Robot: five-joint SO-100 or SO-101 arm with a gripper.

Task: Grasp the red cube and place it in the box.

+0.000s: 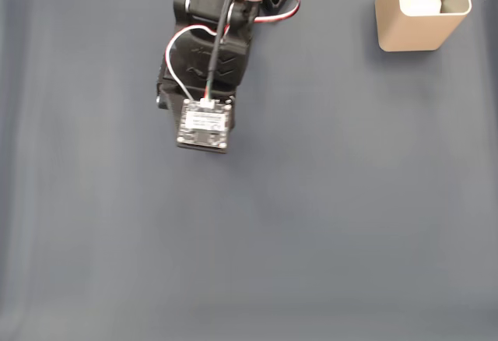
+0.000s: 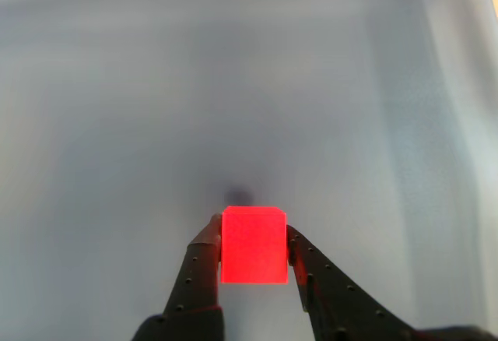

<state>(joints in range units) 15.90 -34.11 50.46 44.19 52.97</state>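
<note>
Fixed view: the arm (image 1: 206,53) sits top-centre over the mat, the box (image 1: 405,33) well apart at top right, so you're in the carry step and next need to swing toward the box and get above its rim. Wrist view: the gripper (image 2: 253,251) is pinching the cube (image 2: 253,245), fingers (image 2: 201,267) closed to cube width, touching both sides.

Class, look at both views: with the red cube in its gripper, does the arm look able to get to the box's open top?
Probably yes. The gripper is shut on the red cube, and bare table lies between the arm and the box, whose top is open.
</note>
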